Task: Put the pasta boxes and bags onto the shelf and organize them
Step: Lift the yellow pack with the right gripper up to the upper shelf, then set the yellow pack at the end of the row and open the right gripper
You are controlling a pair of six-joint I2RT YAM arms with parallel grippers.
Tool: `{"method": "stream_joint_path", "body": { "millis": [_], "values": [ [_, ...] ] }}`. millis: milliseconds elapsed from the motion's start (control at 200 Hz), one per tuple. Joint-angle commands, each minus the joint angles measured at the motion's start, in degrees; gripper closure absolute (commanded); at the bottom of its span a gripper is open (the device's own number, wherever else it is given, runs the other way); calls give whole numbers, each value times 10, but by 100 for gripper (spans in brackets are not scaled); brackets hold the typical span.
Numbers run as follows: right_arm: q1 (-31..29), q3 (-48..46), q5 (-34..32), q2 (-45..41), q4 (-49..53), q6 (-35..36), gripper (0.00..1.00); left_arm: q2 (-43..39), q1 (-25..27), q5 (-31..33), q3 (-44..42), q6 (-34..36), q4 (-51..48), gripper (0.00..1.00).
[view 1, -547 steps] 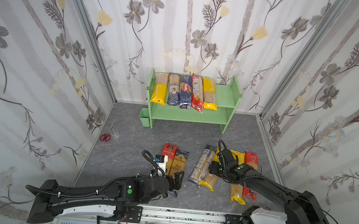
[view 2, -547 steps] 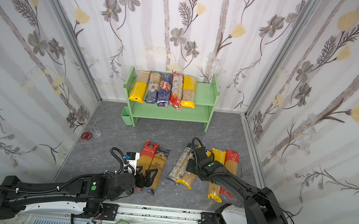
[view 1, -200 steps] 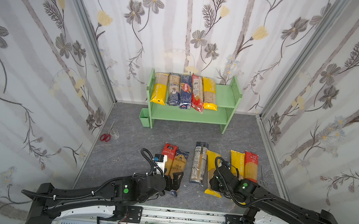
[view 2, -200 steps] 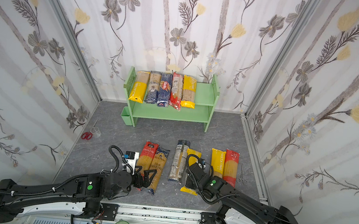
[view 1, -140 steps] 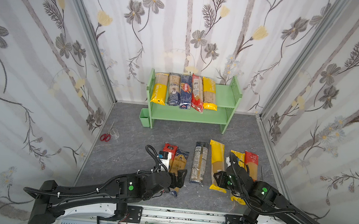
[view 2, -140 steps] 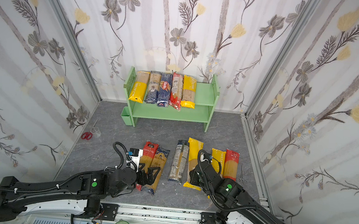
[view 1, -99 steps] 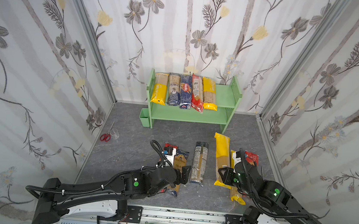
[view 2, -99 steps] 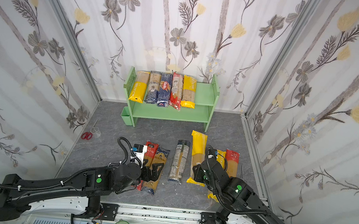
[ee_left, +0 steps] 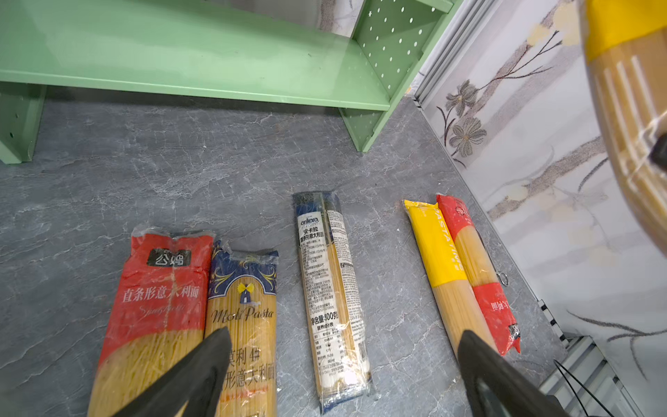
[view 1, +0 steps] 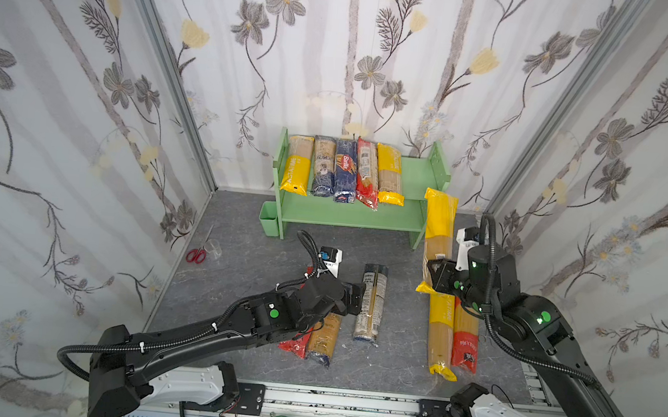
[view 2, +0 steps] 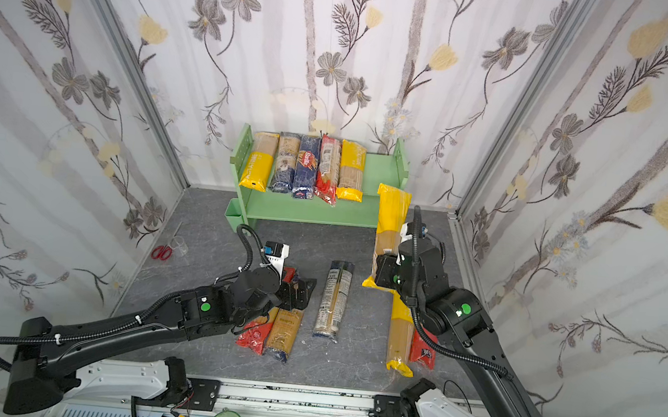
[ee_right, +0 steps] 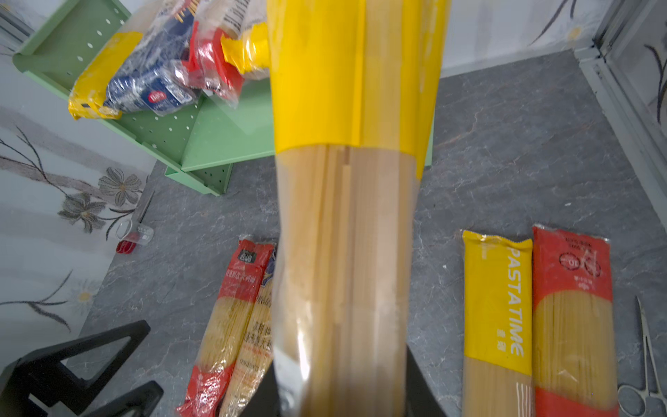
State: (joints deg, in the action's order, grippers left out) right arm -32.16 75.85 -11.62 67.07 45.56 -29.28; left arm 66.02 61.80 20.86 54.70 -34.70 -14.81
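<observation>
The light green shelf (view 1: 348,219) stands at the back, with several pasta packs (view 1: 344,169) side by side on its top tier. My right gripper (view 1: 436,276) is shut on a yellow-ended spaghetti bag (view 1: 439,228), held in the air and pointing at the shelf's right end; it fills the right wrist view (ee_right: 343,216). My left gripper (ee_left: 344,339) hangs open above a navy-ended clear bag (ee_left: 328,289) on the floor. Beside that lie a red bag (ee_left: 158,289) and a navy-topped bag (ee_left: 245,307). A yellow bag (view 1: 441,337) and a red bag (view 1: 465,343) lie on the right.
A small green cup (view 1: 272,220) hangs at the shelf's left side. Red scissors (view 1: 196,254) and a small clear cup (view 1: 215,248) lie by the left wall. Metal scissors (ee_right: 646,361) lie by the right wall. Patterned walls close in three sides.
My right gripper has lifted the yellow-ended bag off the floor and carried it toward the shelf's right end. My left arm has moved forward and right over the floor packs, still open.
</observation>
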Motion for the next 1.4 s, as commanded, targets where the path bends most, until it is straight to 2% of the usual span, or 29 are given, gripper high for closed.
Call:
{"method": "stream_joint_path", "body": {
  "millis": [0,310,629,1029,1094,1269,1399],
  "values": [
    [21,71,18,53,-85,67,82,10,-18,-15,15,25,8,0],
    [103,326,94,302,-88,149,80,30,-75,-29,21,42,8,0],
    [152,611,84,553,-25,201,80,26,-119,-50,5,50,8,0],
    [177,624,95,610,-28,212,78,41,-152,-66,3,46,8,0],
    [177,624,90,615,-31,213,68,45,-152,-67,5,46,9,0],
    [177,625,87,622,-33,217,27,45,-152,-68,2,41,9,0],
    [176,624,87,607,-19,211,19,42,-154,-78,-2,34,10,0]
  ]
}}
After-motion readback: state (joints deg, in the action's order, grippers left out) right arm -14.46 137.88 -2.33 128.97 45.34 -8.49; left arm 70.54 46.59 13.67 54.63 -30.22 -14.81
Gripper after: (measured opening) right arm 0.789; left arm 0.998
